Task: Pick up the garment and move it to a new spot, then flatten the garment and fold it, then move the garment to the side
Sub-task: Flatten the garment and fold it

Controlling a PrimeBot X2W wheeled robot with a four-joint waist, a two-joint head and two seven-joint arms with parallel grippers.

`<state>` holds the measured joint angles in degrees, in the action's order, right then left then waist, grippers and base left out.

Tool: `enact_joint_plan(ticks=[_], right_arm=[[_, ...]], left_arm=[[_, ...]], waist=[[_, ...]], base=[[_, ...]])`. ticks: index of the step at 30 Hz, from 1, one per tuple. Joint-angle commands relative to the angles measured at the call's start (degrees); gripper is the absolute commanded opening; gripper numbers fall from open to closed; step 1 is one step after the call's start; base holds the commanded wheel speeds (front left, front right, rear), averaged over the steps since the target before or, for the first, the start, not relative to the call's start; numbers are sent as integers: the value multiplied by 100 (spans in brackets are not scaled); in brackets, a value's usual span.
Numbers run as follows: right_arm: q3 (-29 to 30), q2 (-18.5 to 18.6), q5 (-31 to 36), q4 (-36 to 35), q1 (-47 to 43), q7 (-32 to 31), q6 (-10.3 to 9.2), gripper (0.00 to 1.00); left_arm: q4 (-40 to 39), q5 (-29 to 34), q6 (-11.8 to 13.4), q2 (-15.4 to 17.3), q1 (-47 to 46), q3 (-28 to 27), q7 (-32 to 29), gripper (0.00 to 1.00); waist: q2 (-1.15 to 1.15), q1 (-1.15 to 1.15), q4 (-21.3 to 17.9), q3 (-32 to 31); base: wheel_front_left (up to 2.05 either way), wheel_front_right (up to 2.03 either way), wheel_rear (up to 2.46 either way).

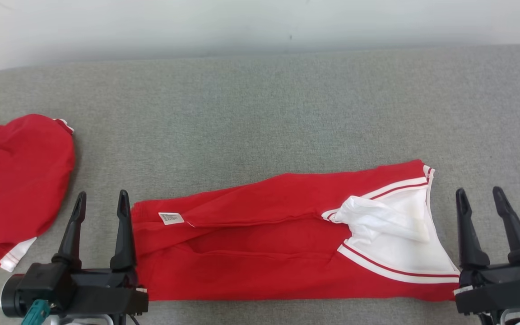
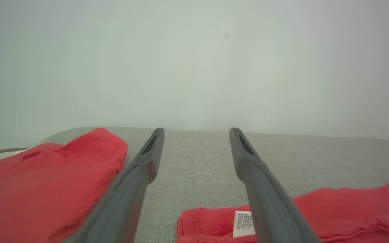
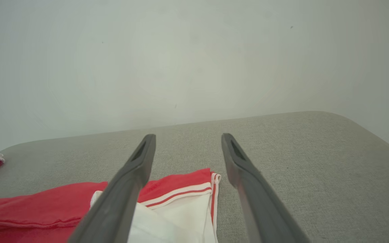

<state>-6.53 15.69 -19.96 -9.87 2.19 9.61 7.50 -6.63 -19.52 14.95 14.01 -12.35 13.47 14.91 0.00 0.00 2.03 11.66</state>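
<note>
Left pincer (image 1: pixel 102 194) and right pincer (image 1: pixel 480 190) both stand fully open w/ nothing between the fingers, held well above the near edge of the grey cloth-covered desk (image 1: pixel 260 113), fingers pointing away from the robot. The garment (image 1: pixel 264 243), red w/ white striped trim, lies flat on the desk between them as a long band running left to right. Its left end, w/ a small white label (image 1: pixel 171 218), sits just beside the left pincer's inner finger; its right end, w/ a white panel (image 1: pixel 391 221) partly bunched, comes near the right pincer, apart from it. A second red garment (image 1: pixel 16 180) lies crumpled at the far left, well apart from the band. Progress, as a judgement: the pick-up and move to a new spot look done, the cloth looks flattened, and at least one lengthwise fold seems made, since layered edges run along the middle. Probably left: one or more folds across the length, e.g. bringing one end over the other, then shifting the folded piece to the side. The bunched white part may need smoothing first.
</note>
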Motion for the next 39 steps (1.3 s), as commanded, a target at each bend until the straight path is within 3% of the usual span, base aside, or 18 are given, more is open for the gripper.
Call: enact_joint_plan(ticks=[1, 11, 24, 30, 39], right_arm=[[-18, -7, 79, 53, -58, -19, -2, 100], [-112, 17, 175, 304, -149, -111, -3, 100], [-69, 159, 70, 574, 7, -179, -3, 100], [35, 260, -7, 1104, 230, -289, -3, 100], [-315, 333, -300, 2233, 706, -126, -2, 100]], left_arm=[[120, 130, -138, -35, -38, -122, 17, 100], [587, 475, -561, -195, 144, -383, 20, 100], [720, 711, -825, -423, 135, -527, 21, 100], [660, 816, -917, -505, 49, -509, 21, 100], [712, 892, -1058, -665, -125, -464, 22, 100]], waist=[[0, 0, 47, -84], [0, 0, 55, -274], [0, 0, 205, -243], [0, 0, 319, -77], [0, 0, 388, 301]], base=[[0, 0, 0], [0, 0, 0], [0, 0, 0], [0, 0, 0], [0, 0, 0]])
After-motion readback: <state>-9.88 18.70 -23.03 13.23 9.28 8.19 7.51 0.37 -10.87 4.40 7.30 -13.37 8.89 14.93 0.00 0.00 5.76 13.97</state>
